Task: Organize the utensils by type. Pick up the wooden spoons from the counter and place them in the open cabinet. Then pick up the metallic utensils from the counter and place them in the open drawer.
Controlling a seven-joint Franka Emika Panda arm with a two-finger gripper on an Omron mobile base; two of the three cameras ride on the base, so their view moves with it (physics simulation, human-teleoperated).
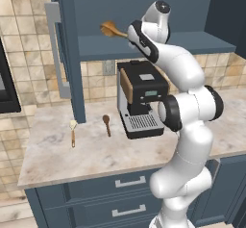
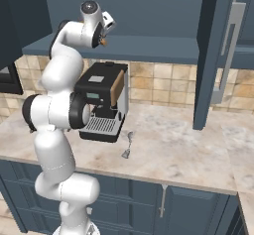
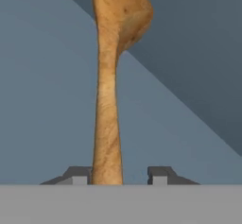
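Light is even and bright across the rendered kitchen, with no single source apparent. The open cabinet (image 1: 144, 46) casts no visible shadow on the tiled wall beneath, and the coffee machine (image 1: 140, 98) casts none on the counter (image 1: 57, 159) at its foot. No glare (surfaces read matte). The hand view is coarse, the large orange-tan wooden spoon (image 3: 109, 86) slightly blurred and pixelated.
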